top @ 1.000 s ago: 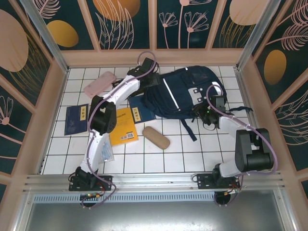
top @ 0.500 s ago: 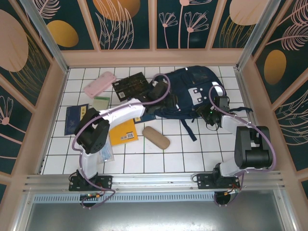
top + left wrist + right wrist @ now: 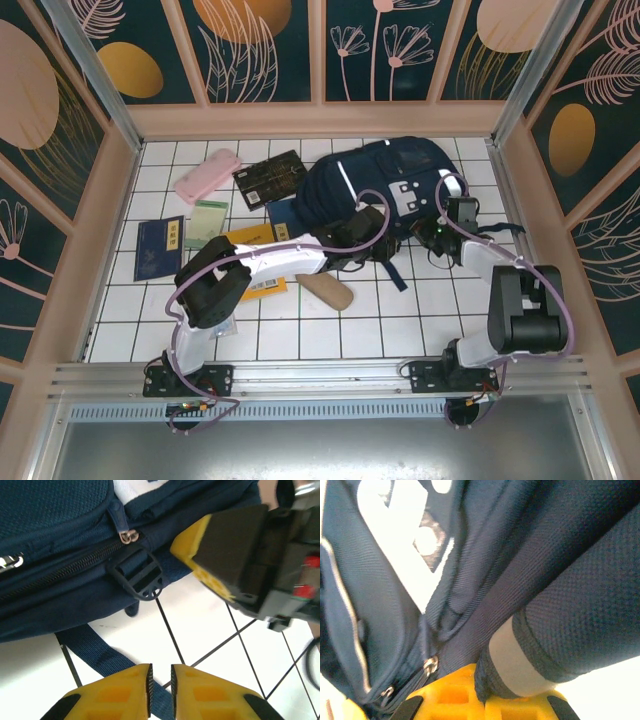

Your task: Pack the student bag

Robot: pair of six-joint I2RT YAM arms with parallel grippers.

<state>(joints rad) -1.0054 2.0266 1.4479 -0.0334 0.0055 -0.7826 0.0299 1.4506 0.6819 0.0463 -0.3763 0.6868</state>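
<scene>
The student bag (image 3: 385, 180), navy with white stripes and grey patches, lies at the back right of the tiled floor. My left gripper (image 3: 372, 238) sits at its near edge. In the left wrist view the left gripper (image 3: 160, 682) keeps a narrow gap, nothing pinched, above a blue strap (image 3: 95, 652) lying on the tile, beside a black buckle (image 3: 140, 577) and the bag (image 3: 50, 540). My right gripper (image 3: 438, 238) is at the bag's right side. In the right wrist view the right gripper (image 3: 482, 700) is shut on a fold of the bag (image 3: 395, 580) with a grey band.
A brown case (image 3: 325, 290) and a yellow book (image 3: 262, 275) lie by the left arm. Further left are a navy booklet (image 3: 158, 245), a green card (image 3: 208, 220), a pink case (image 3: 207, 175) and a black book (image 3: 272, 178). Wooden walls enclose the floor.
My left arm swung from the bag's far left corner round to its near edge, jaws narrowing. My right gripper closed on the bag's fabric. The bag shifted slightly.
</scene>
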